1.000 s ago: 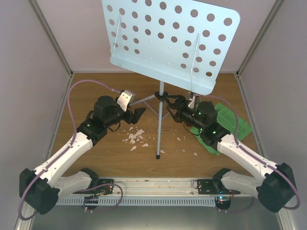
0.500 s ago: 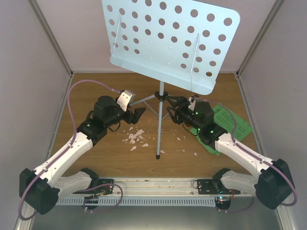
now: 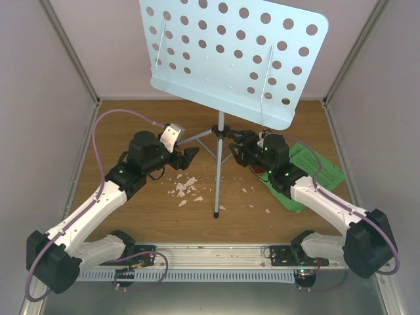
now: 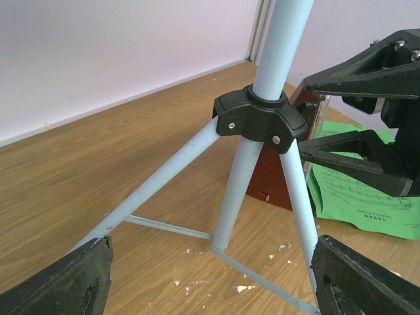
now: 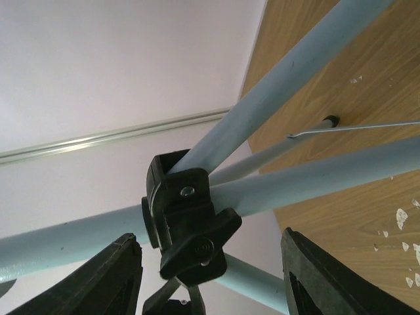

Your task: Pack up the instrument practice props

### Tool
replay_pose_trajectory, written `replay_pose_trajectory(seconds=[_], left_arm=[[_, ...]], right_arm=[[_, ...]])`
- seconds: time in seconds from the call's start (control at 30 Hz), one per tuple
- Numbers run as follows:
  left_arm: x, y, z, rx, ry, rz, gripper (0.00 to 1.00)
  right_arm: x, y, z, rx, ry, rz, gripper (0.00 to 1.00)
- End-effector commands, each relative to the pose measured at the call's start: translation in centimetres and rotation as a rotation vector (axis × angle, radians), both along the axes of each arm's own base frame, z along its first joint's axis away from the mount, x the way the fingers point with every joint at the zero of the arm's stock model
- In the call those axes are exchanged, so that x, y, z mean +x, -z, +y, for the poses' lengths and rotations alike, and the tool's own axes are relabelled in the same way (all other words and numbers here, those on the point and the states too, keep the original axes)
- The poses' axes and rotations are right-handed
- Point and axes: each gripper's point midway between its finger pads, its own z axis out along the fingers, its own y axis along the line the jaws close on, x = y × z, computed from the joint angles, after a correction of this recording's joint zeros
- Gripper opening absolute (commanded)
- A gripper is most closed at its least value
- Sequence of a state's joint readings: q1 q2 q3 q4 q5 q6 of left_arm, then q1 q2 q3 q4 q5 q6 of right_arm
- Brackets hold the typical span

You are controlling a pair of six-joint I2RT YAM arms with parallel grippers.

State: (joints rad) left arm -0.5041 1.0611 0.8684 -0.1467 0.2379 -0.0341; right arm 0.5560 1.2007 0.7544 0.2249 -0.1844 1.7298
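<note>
Top external: left pincer, right pincer agape beside stand collar

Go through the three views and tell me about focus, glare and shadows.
Top external: even light, sharp throughout, no glare on the music stand. Left wrist: the stand's black hub is crisp, the left gripper at the bottom corners soft. Right wrist: hub sharp, the right gripper dark and slightly blurred, the wall bright but not washed out.
</note>
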Motion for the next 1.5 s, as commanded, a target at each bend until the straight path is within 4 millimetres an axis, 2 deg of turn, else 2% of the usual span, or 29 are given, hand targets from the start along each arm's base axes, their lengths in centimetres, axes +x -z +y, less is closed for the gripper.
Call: replay_pose_trajectory(seconds=[0.0, 0.1, 0.4, 0.6, 0.8, 0.93, 0.97, 1.0, 1.03, 1.1, 1.17, 1.37, 1.47], left_arm=[[0.0, -1.6, -0.3, -0.022, 0.01, -0.052, 0.83], [0.0, -1.6, -0.3, -0.021, 0.01, -0.052, 0.83], [0.1, -1.6, -0.3, -0.02, 0.01, -0.051, 0.83], [0.1, -1.5, -0.3, -0.02, 0.009, -0.049, 0.83], [0.1, -1.6, -0.3, -0.02, 0.009, -0.051, 0.83], [0.1, -1.6, -0.3, -0.02, 0.009, -0.051, 0.83], [0.1, -1.6, -0.2, -0.02, 0.007, -0.051, 0.83], [0.1, -1.5, -0.2, -0.018, 0.005, -0.052, 0.83], [0.1, -1.6, -0.2, -0.019, 0.004, -0.053, 0.83], [0.1, -1.5, -0.2, -0.017, 0.003, -0.054, 0.83], [0.1, -1.5, -0.2, -0.018, 0.004, -0.059, 0.83], [-0.3, -2.1, 0.1, -0.03, 0.001, -0.094, 0.83], [-0.7, -2.6, 0.2, -0.06, 0.002, -0.099, 0.83]], right_arm=[[0.9, -1.2, 0.1, 0.025, 0.011, -0.009, 0.58], [1.2, -1.4, 0.2, 0.027, 0.009, -0.015, 0.52], [1.5, -1.8, 0.6, 0.041, 0.003, -0.025, 0.23], [1.6, -2.1, 0.3, 0.032, 0.016, -0.043, 0.14], [1.6, -1.7, 0.0, 0.017, 0.033, -0.045, 0.01], [1.7, -1.7, -0.5, -0.003, 0.055, -0.058, 0.01], [1.7, -1.8, -0.7, -0.008, 0.061, -0.065, 0.03], [1.7, -1.9, -0.8, -0.013, 0.066, -0.073, 0.09], [1.6, -2.0, -1.0, -0.02, 0.07, -0.083, 0.18], [1.4, -2.5, -1.3, -0.035, 0.076, -0.112, 0.45], [1.0, -2.9, -1.8, -0.06, 0.079, -0.155, 0.63], [-1.8, -7.1, -4.6, -0.197, 0.066, -0.47, 0.78], [-3.4, -8.8, -7.2, -0.322, 0.098, -0.658, 0.82]])
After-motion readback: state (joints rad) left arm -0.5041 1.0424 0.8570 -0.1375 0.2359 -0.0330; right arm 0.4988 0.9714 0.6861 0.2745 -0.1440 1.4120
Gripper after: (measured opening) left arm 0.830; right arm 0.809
